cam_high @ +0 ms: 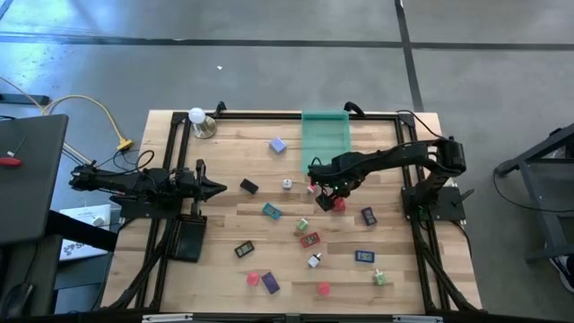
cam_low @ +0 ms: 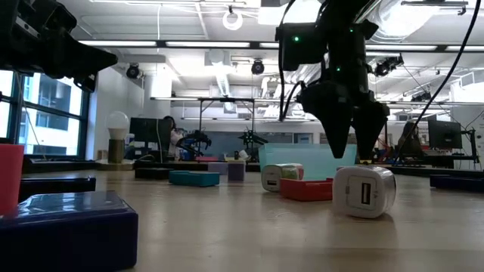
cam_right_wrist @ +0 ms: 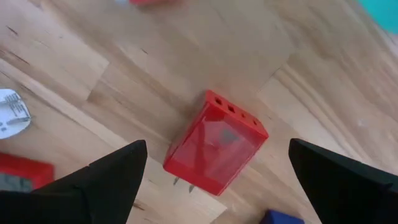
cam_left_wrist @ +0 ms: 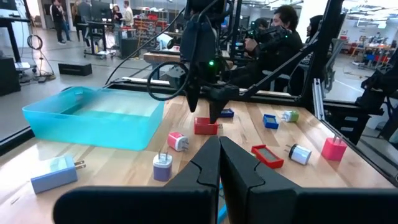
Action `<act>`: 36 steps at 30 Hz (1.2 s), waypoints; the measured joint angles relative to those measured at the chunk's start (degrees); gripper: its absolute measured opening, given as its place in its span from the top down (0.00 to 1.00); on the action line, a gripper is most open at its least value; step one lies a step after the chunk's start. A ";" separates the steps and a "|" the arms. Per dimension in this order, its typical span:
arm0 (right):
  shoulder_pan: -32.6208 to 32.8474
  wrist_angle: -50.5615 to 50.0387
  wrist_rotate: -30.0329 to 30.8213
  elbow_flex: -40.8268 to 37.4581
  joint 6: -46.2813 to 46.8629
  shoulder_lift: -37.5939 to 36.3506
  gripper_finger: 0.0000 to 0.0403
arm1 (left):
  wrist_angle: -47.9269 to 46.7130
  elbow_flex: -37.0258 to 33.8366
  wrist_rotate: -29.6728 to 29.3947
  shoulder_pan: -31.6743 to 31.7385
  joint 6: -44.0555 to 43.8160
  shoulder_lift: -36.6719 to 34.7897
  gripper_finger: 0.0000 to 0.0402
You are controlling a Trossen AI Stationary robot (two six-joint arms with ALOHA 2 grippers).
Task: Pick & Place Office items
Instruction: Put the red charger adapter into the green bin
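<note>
Right gripper [cam_high: 327,199] reaching down from a bent arm just in front of the green tray [cam_high: 325,135], fingers spread wide above the red block [cam_right_wrist: 215,151], apparently not touching. Left gripper [cam_high: 218,188] closed, level over the table's left side.

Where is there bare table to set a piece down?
Free: the planks between the lamp and the purple block, and right of the green tray. Crowded: around the right gripper and the items nearer the front edge.
</note>
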 joint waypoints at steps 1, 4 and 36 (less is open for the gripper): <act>0.00 0.25 0.19 0.00 0.71 0.01 0.05 | 0.01 0.00 -0.02 0.00 -0.02 0.00 1.00; 0.00 1.69 0.46 0.00 3.02 -0.01 0.05 | 0.05 0.00 0.00 0.00 -0.46 -0.02 1.00; -0.75 1.82 -0.89 -0.70 6.45 6.78 0.12 | 0.21 0.00 0.12 -0.02 -0.72 -0.02 1.00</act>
